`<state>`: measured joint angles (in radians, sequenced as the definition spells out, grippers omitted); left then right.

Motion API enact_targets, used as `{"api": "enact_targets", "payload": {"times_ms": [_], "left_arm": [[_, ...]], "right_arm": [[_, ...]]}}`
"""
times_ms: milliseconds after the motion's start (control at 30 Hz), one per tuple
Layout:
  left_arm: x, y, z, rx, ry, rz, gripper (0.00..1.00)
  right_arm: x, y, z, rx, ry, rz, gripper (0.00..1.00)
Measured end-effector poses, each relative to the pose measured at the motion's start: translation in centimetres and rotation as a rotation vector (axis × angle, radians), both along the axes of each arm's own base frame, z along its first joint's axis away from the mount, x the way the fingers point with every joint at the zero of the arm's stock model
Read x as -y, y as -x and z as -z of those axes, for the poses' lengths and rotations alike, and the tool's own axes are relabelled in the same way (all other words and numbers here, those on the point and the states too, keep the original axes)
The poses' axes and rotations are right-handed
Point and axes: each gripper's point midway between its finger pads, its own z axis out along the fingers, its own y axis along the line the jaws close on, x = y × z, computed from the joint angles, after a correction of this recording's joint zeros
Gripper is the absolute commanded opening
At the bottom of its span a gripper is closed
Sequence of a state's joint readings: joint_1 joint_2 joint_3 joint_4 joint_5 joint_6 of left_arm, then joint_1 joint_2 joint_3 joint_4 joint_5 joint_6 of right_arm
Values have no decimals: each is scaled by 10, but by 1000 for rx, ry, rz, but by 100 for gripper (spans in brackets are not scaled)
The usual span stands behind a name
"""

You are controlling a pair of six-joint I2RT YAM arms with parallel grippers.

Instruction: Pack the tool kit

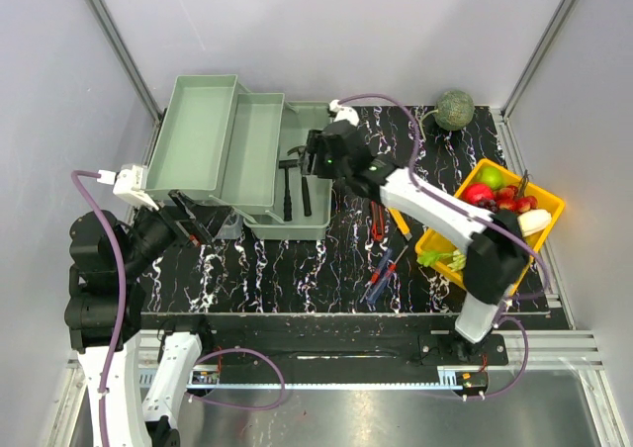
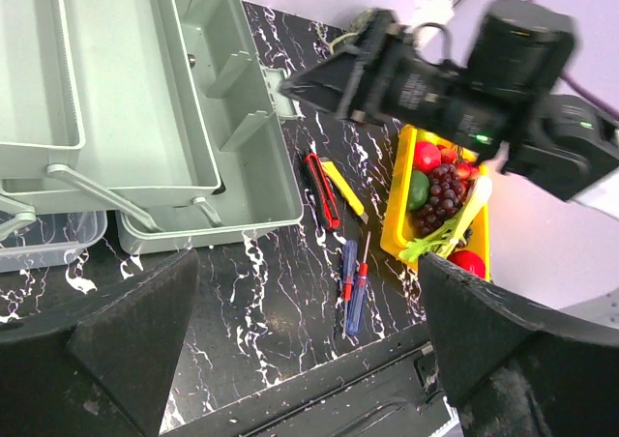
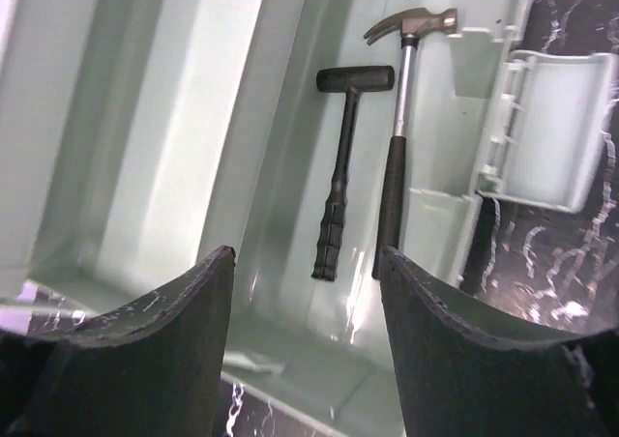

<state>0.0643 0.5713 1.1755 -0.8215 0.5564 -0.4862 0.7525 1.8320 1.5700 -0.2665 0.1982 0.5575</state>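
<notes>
Right arm (image 1: 435,205) is reaching far forward, right gripper (image 3: 305,253) jaws parted, empty; left gripper (image 2: 305,263) is hovering, jaws fully spread.

No legible text, labels, brands or numbers in any view. Pale grey-green plastic toolbox (image 1: 287,227), black rubber mallet (image 3: 338,166), steel claw hammer (image 3: 398,132) and yellow plastic tray (image 1: 492,166) show plain surfaces only.

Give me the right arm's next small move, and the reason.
Probably lift the right gripper clear of the toolbox and swing toward the red utility knife: its jaws are open, both hammers lie inside, while the knife and screwdrivers sit on the table.
</notes>
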Motion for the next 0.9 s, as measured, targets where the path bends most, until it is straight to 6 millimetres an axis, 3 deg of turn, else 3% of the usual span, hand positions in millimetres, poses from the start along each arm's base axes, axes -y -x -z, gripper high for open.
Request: {"api": "enact_targets", "payload": {"times_ms": [67, 133, 233, 300, 433, 567, 700, 900], "left_arm": [[1, 1, 0, 0, 2, 8, 99], [3, 2, 0, 0, 4, 19, 99], [6, 2, -1, 3, 10, 44, 99], [10, 2, 1, 0, 16, 68, 99], [17, -1, 9, -17, 32, 116, 99], [22, -6, 20, -50, 44, 147, 98], [25, -15, 30, -75, 49, 146, 98], [21, -49, 51, -161, 22, 80, 95]], "right_arm": [[18, 19, -28, 33, -30, 2, 69], [40, 36, -40, 51, -33, 25, 70], [80, 64, -36, 37, -4, 90, 71], [104, 79, -21, 6, 34, 138, 71], [151, 116, 34, -129, 137, 243, 65], [184, 151, 77, -251, 168, 327, 59], [201, 175, 101, -335, 168, 388, 57], [204, 191, 140, -473, 228, 427, 51]]}}
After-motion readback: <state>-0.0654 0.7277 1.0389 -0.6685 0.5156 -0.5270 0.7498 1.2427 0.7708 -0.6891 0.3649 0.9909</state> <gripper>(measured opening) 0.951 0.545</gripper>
